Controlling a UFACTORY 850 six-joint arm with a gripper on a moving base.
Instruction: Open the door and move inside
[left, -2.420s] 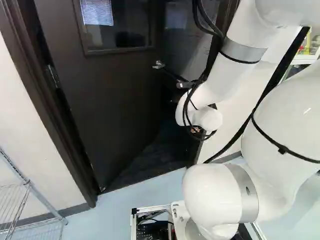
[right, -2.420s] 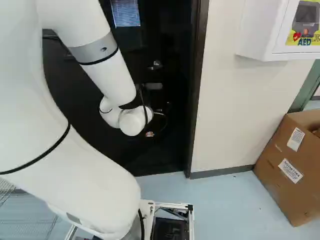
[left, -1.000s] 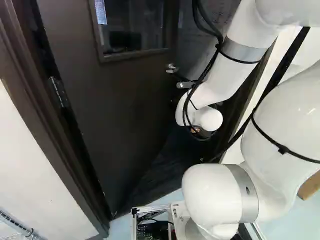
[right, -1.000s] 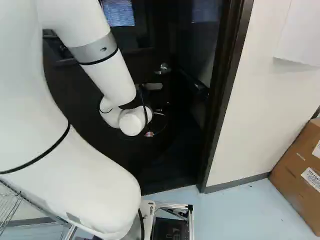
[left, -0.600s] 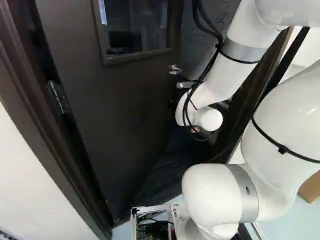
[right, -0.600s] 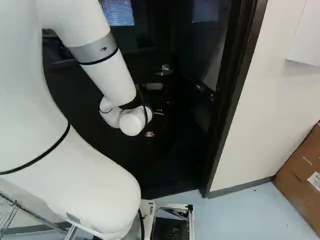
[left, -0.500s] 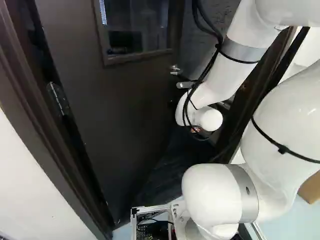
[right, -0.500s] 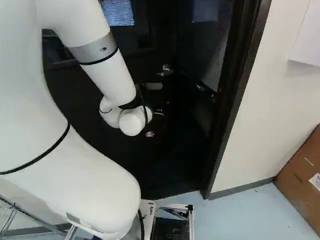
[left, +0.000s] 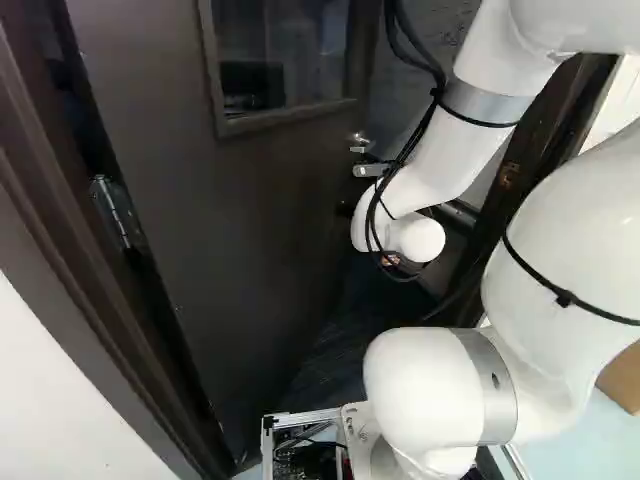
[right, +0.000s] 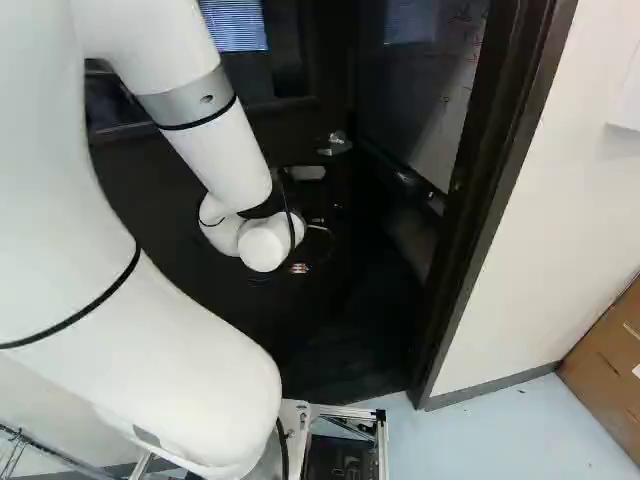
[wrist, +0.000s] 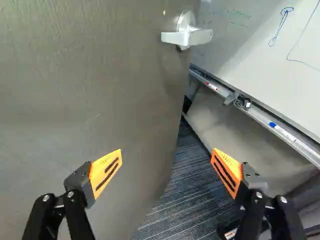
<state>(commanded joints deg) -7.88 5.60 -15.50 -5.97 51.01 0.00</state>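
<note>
Base (left: 305, 416) has moved nearer the door (left: 240, 220) (claw (right: 299, 268) spread wide).

Black two-finger gripper (left: 390, 259) spread wide in front of a grey-brown door (wrist: 90, 90), nothing between the orange pads (wrist: 106, 172).
So the silver metal lever handle (wrist: 187, 36) is up ahead, mounted right by the door's free edge, and the gripper (wrist: 167, 150) is well apart from it. One finger's in front of the door, the other's past that edge, near the dark striped carpet (wrist: 185, 185). Beyond is a scribbled-on whiteboard (wrist: 250, 55), with a red-tipped white marker (wrist: 212, 86) and a blue-capped white marker (wrist: 282, 131) along its grey metal tray (wrist: 262, 118).
</note>
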